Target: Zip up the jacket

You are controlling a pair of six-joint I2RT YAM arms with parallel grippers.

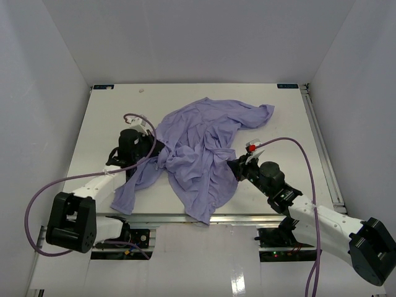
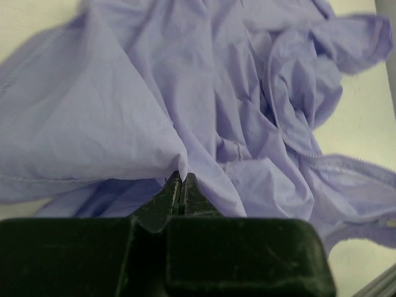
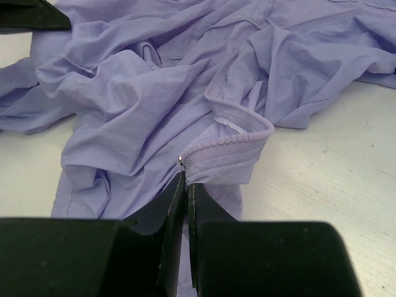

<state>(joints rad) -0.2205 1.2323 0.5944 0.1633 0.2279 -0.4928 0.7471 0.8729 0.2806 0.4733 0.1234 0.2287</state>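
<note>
White table (image 1: 93,124) is bearing the jacket (image 1: 204,139). The right wrist view is showing the right gripper (image 3: 185,179) pinching its zipper edge (image 3: 232,145); the left gripper (image 2: 181,178), stretching in from the jacket's left, is clamping a fold.

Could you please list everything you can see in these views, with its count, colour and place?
jacket: one, lavender-purple, crumpled at the table's middle
zipper edge: one, lavender, in the fold at the right gripper's tips
table: one, white, under the jacket
walls: three, white, around the table
cables: two, purple, one looping along each arm
left gripper: one, black, shut on a jacket fold, left side
right gripper: one, black, shut on the jacket's zipper edge, right side
</note>
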